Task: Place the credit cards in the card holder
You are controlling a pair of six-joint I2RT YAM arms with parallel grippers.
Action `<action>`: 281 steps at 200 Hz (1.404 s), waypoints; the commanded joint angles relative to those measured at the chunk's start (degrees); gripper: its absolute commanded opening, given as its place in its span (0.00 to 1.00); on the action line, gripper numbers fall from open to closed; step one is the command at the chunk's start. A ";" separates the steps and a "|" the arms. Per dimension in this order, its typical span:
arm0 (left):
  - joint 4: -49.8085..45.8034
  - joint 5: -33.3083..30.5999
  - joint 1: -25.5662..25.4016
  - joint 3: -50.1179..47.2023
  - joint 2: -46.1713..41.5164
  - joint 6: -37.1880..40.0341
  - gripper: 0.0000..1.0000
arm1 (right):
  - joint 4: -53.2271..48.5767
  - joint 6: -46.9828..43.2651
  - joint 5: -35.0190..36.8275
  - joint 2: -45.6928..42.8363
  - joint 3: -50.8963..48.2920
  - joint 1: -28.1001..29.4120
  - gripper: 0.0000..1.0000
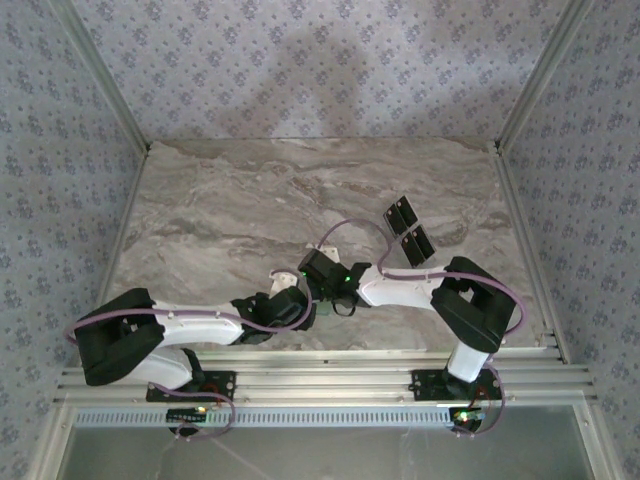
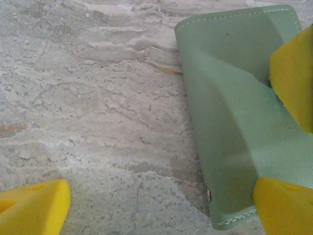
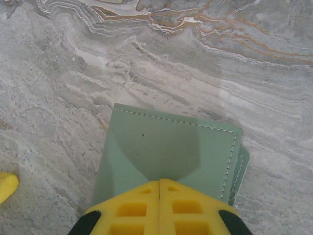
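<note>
The pale green card holder [image 3: 171, 144] lies flat on the marble table [image 1: 230, 200]. My right gripper [image 3: 160, 182] is shut, its yellow tips resting together on the holder's near part. My left gripper [image 2: 161, 203] is open and low over the table, and its right finger [image 2: 283, 205] is at the holder's [image 2: 230, 122] near corner, with its left finger [image 2: 32, 208] far off on bare marble. In the top view both grippers meet near the table's front middle, left [image 1: 298, 302] and right [image 1: 335, 290]. Four black credit cards [image 1: 400, 213] [image 1: 418, 243] lie flat to the right, behind the right arm.
The right gripper's yellow finger [image 2: 293, 78] shows over the holder in the left wrist view. Aluminium rails [image 1: 300, 375] run along the near edge, and patterned walls [image 1: 300, 60] close in the back and sides.
</note>
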 commanded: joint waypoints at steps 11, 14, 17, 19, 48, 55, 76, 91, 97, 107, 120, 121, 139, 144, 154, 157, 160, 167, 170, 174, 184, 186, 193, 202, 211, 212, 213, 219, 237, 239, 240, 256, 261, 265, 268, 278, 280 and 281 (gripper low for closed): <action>-0.50 5.47 0.56 -1.69 3.88 -1.67 0.97 | -6.43 -1.21 -3.53 0.70 -2.13 3.76 0.00; -0.49 5.51 0.55 -1.65 3.94 -1.61 0.97 | -6.40 -1.15 -3.65 0.77 -2.18 3.85 0.00; -0.56 5.48 0.54 -1.65 3.97 -1.56 0.97 | -6.38 -1.07 -3.64 0.86 -2.20 3.93 0.00; -0.55 5.48 0.53 -1.66 3.95 -1.53 0.97 | -6.37 -1.01 -3.67 0.88 -2.22 3.94 0.00; -0.49 5.55 0.54 -1.60 4.10 -1.53 0.97 | -6.24 -0.48 -3.75 1.40 -2.59 4.40 0.00; -0.49 5.50 0.54 -1.60 4.15 -1.55 0.97 | -6.23 -0.29 -3.73 1.50 -2.79 4.55 0.00; -0.49 5.48 0.53 -1.61 4.10 -1.64 0.97 | -5.60 0.64 -3.90 1.65 -3.82 5.11 0.00; -0.46 5.51 0.53 -1.60 4.09 -1.65 0.97 | -5.15 1.44 -3.92 1.89 -4.65 5.57 0.00; -0.43 5.36 0.52 -1.65 4.14 -1.62 0.97 | -4.98 1.84 -3.92 2.02 -5.00 5.62 0.00; -0.42 5.40 0.53 -1.70 4.15 -1.61 0.97 | -4.59 2.36 -3.94 2.35 -5.53 5.99 0.00; -0.49 5.39 0.53 -1.67 4.15 -1.68 0.97 | -4.15 3.05 -3.94 2.71 -6.24 6.31 0.00; -0.54 5.36 0.53 -1.68 4.10 -1.68 0.97 | -4.13 3.07 -3.94 2.67 -6.25 6.36 0.00; -0.50 5.33 0.53 -1.85 3.91 -1.83 0.97 | -3.49 4.03 -3.86 3.00 -7.51 6.86 0.00; -0.54 5.34 0.53 -1.81 3.88 -1.83 0.97 | -3.26 4.36 -3.87 3.07 -7.85 7.00 0.00; -0.49 5.22 0.56 -1.93 3.85 -1.86 0.97 | -2.94 4.94 -3.93 3.25 -8.48 7.36 0.00; -0.49 5.21 0.54 -1.95 3.80 -1.89 0.97 | -2.83 5.12 -3.91 3.32 -8.61 7.53 0.00; -0.56 5.24 0.53 -1.95 3.75 -1.94 0.97 | -2.77 5.29 -3.82 3.42 -8.78 7.68 0.00; -0.54 5.22 0.53 -1.95 3.79 -1.93 0.97 | -2.70 5.68 -3.79 3.60 -9.18 7.92 0.00; -0.54 5.23 0.55 -1.91 3.77 -1.95 0.97 | -2.65 5.92 -3.77 3.74 -9.29 8.01 0.00; -0.54 5.25 0.58 -1.95 3.80 -1.95 0.97 | -2.58 6.14 -3.68 3.77 -9.51 8.20 0.00; -0.63 5.24 0.54 -1.85 3.79 -1.87 0.97 | -2.34 6.73 -3.52 3.90 -10.10 8.48 0.00; -0.66 5.20 0.53 -1.86 3.75 -1.93 0.97 | -2.35 6.83 -3.58 3.88 -10.28 8.55 0.00; -0.62 5.15 0.56 -1.85 3.77 -1.91 0.97 | -2.31 7.34 -3.44 3.96 -10.72 8.76 0.00; -0.65 5.15 0.56 -1.84 3.79 -1.90 0.97 | -2.12 7.91 -3.42 3.88 -11.50 8.96 0.00; -0.72 5.16 0.53 -1.78 3.79 -1.93 0.97 | -1.79 8.59 -3.40 3.82 -12.29 9.25 0.00; -0.74 5.16 0.53 -1.82 3.75 -1.94 0.97 | -1.76 8.70 -3.41 3.80 -12.40 9.28 0.00; -0.70 5.16 0.53 -1.84 3.77 -1.91 0.97 | -1.70 8.70 -3.42 3.79 -12.45 9.29 0.00; -0.69 5.09 0.53 -1.82 3.79 -1.89 0.97 | -1.56 9.11 -3.42 3.91 -12.87 9.37 0.00; -0.71 4.99 0.53 -1.78 3.85 -1.92 0.97 | -0.87 9.98 -3.55 4.37 -13.81 9.79 0.00; -0.70 5.05 0.53 -1.78 3.87 -1.99 0.97 | -0.77 10.06 -3.63 4.48 -13.87 9.82 0.00; -0.73 5.02 0.53 -1.82 3.84 -1.97 0.97 | -0.68 10.13 -3.66 4.53 -13.94 9.83 0.00; -0.77 4.95 0.54 -1.78 3.80 -1.96 0.97 | 0.02 10.97 -4.10 5.38 -14.33 10.38 0.00; -0.82 4.98 0.58 -1.78 3.77 -1.98 0.97 | 0.09 11.22 -4.20 5.75 -14.42 10.65 0.00; -0.89 4.94 0.54 -1.78 3.79 -1.96 0.97 | 0.13 11.46 -4.14 6.05 -14.45 10.91 0.00; -0.85 4.88 0.55 -1.78 3.73 -2.03 0.97 | 0.19 11.66 -4.20 6.23 -14.44 11.08 0.00; -0.85 4.84 0.56 -1.78 3.69 -2.11 0.97 | 0.61 12.38 -4.61 7.04 -14.70 11.43 0.00; -0.96 4.86 0.54 -1.78 3.70 -2.10 0.97 | 0.61 12.51 -4.64 7.21 -14.70 11.55 0.00; -0.99 4.83 0.54 -1.73 3.71 -2.07 0.97 | 0.62 12.63 -4.69 7.26 -14.75 11.66 0.00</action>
